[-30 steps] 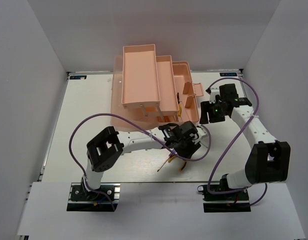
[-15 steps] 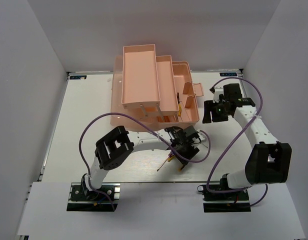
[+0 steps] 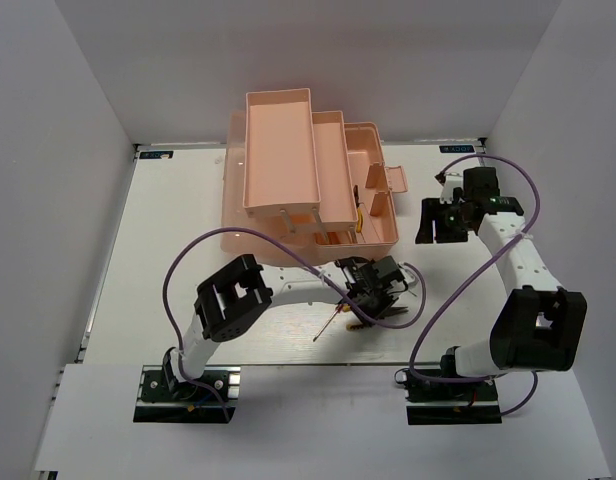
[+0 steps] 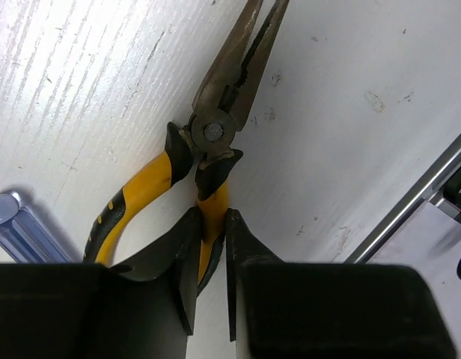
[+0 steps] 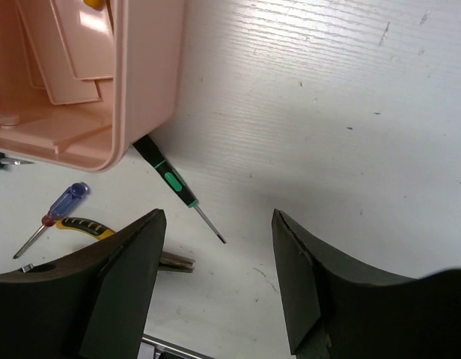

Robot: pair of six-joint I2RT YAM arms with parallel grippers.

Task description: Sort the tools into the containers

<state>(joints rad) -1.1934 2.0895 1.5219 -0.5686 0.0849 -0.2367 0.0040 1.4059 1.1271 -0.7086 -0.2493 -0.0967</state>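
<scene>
Pliers now pinched by one yellow handle: left end effector just clamped, lift looks next; right end effector spread, empty.

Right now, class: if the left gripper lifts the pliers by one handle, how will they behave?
The pliers would probably swing nose-down, since the left gripper has only one yellow handle between its jaws. Their other handle may flop about the pivot.

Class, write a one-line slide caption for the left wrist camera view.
Left gripper pinches one yellow handle of the pliers lying on the table, blue-handled screwdriver nearby.
</scene>
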